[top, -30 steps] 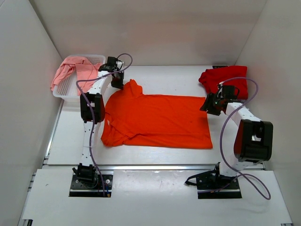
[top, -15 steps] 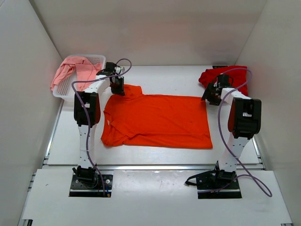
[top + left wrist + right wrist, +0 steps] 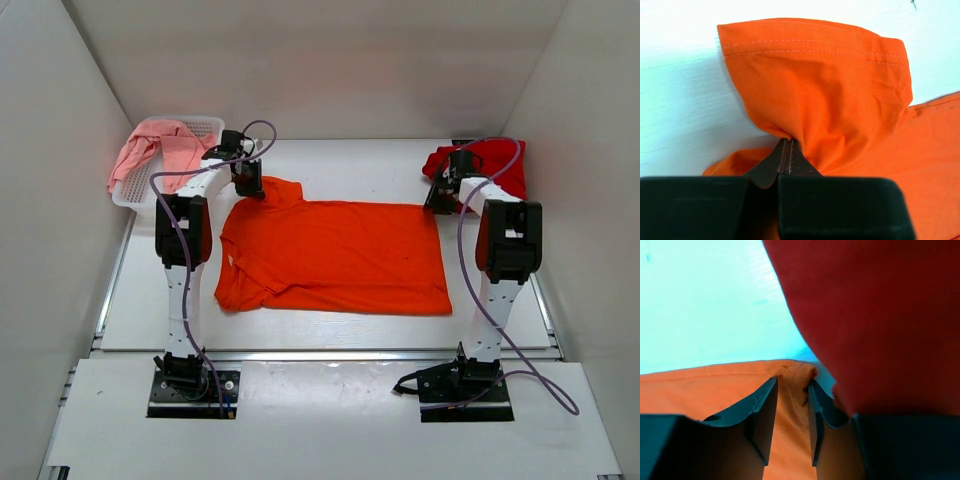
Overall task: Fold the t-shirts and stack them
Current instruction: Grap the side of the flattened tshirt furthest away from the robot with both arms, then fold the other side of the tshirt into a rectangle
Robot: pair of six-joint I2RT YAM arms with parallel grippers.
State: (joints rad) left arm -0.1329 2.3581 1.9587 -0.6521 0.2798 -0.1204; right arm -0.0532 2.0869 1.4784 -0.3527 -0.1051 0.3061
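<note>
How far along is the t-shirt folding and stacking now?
Done: the orange t-shirt lies spread flat, with no fold made and nothing stacked. In hand: the left gripper is shut on its far sleeve; the right gripper, open, straddles its far hem corner. To do: folding it, then the bunched red t-shirt and the pink t-shirt draped over the basket.

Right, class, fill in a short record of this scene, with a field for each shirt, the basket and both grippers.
Orange shirt: spread flat in the middle of the table, not yet folded
Red shirt: lying at the table's far right
Pink shirt: draped over the basket
Basket: white mesh, far left corner
Left gripper: shut on the orange shirt's far sleeve
Right gripper: open, straddling the orange shirt's far right corner
</note>
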